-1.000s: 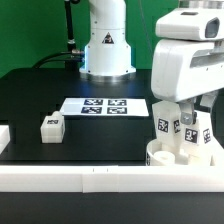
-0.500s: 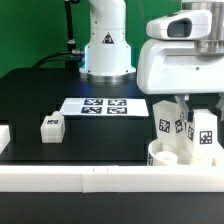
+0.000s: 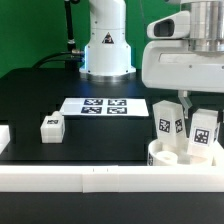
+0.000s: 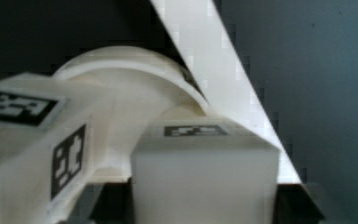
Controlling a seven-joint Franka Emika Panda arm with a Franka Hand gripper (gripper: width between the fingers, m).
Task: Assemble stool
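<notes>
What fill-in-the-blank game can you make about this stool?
The loose leg lies on the ___ table. The seat carries ___ upright legs. The seat's colour is ___.
Missing words: black, two, white.

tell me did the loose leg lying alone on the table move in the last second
No. The loose leg lies at the same spot off the end of the marker board, toward the exterior view's left, as before.
</notes>
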